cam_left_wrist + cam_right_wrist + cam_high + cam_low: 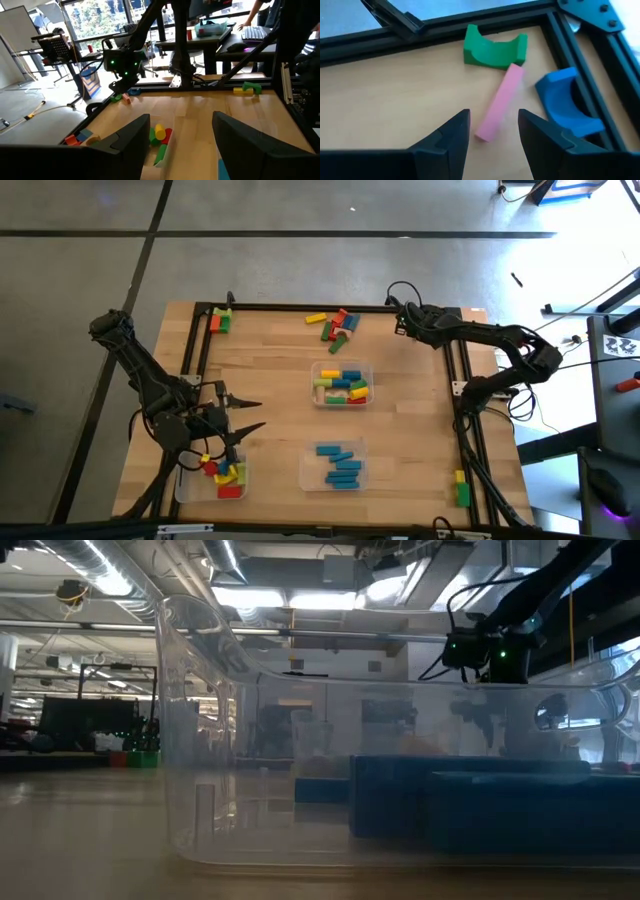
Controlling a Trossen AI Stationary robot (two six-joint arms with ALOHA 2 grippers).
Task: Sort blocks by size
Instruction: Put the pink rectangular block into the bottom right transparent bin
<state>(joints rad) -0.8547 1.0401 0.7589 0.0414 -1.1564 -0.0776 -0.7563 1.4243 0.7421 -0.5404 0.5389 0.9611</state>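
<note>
My right gripper [492, 119] hangs open at the table's far right corner [398, 322], slanting down. Its fingers stand just above and on either side of a pink bar [500, 102], without touching it. The bar lies flat on the wood between a green arch block [492, 47] and a blue arch block [565, 102]. A loose pile of blocks [335, 325] lies at the far middle. My left gripper [262, 414] waits open and level at the near left, above a clear tray of red and yellow blocks [222, 475].
A clear tray of mixed blocks [340, 383] stands mid-table, and a clear tray of blue bars [337, 463] nearer the front. The black frame rails [485, 17] close in the corner beside the pink bar. A few blocks [220, 320] lie at the far left corner.
</note>
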